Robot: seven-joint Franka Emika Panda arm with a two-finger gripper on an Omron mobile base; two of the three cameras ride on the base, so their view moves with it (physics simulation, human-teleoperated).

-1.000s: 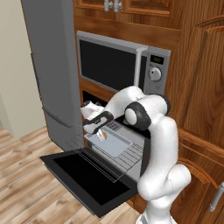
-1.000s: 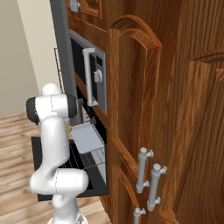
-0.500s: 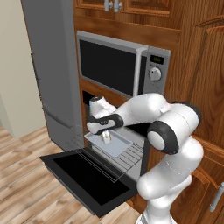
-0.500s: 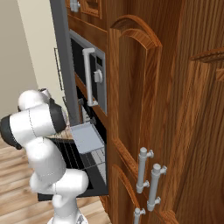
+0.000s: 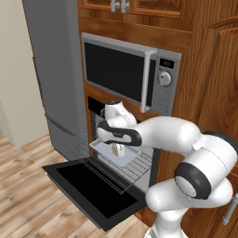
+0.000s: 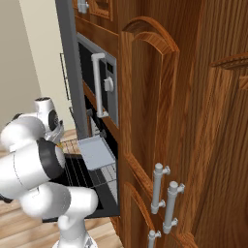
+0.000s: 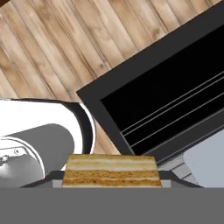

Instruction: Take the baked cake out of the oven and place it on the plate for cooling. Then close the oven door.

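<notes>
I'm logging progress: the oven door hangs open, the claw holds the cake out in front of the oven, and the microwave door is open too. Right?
Not quite. The left base view shows the microwave door shut. The oven door does hang open, and the claw holds the cake out in front of the oven.

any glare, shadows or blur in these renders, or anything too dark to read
Left base view: even, flat lighting, no glare on the oven door, whose glass is plain black; the cake is small and soft-edged. Right base view: the oven interior is pale grey, the arm crowds the foreground. Hand view: the cake is sharp, its layers readable; the door window is pure black with thin pale lines.
</notes>
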